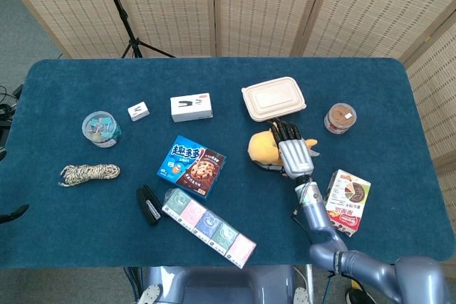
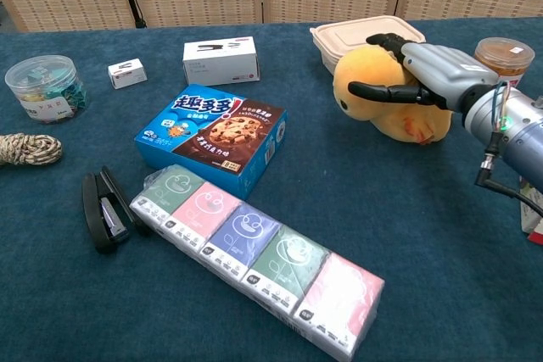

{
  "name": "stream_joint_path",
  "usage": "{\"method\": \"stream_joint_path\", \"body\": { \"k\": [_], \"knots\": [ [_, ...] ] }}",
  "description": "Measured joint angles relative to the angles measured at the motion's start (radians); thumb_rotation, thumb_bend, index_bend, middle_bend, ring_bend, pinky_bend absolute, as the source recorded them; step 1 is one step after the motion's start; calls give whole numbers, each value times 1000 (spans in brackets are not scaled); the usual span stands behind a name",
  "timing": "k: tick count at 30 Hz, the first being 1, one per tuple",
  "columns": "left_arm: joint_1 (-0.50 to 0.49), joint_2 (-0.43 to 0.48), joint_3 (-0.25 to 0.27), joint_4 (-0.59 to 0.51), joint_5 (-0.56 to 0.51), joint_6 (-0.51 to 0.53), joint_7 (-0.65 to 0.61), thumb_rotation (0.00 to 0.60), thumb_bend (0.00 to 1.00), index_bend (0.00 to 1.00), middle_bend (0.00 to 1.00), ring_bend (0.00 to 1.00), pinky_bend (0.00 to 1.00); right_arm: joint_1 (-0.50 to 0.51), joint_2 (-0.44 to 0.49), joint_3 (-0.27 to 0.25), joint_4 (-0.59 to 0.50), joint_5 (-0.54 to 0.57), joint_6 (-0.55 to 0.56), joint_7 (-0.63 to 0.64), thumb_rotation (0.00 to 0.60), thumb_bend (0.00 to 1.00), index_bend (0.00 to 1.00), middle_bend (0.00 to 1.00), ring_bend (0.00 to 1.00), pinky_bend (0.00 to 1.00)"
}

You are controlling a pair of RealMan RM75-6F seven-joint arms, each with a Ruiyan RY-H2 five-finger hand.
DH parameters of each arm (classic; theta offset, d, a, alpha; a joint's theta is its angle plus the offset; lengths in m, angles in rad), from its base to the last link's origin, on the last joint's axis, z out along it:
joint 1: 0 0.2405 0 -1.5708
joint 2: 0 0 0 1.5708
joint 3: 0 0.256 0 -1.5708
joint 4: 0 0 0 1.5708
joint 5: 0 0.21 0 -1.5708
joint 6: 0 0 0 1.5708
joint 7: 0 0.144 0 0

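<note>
So you've got your right hand (image 2: 433, 74) wrapped around the plush (image 2: 382, 95), mid-grab; next you'd need a clean lift clear of the box (image 2: 339, 37).

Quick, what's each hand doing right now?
Left hand: partly in view at the left edge.
Right hand: grips the yellow plush toy.

Yellow plush toy (image 2: 382, 95), blue cookie box (image 2: 212, 135), beige lidded container (image 1: 273, 97), dark teal tablecloth (image 1: 399, 105).
</note>
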Motion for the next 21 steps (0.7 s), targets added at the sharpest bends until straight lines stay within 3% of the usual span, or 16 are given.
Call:
{"method": "stream_joint_path", "body": {
  "k": [21],
  "knots": [
    [0, -3, -2, -4, -8, -4, 17, 600, 0, 0, 0, 0, 0, -25, 41, -61, 204, -102, -9, 319, 36, 0, 0, 0, 0, 0]
  ]
}}
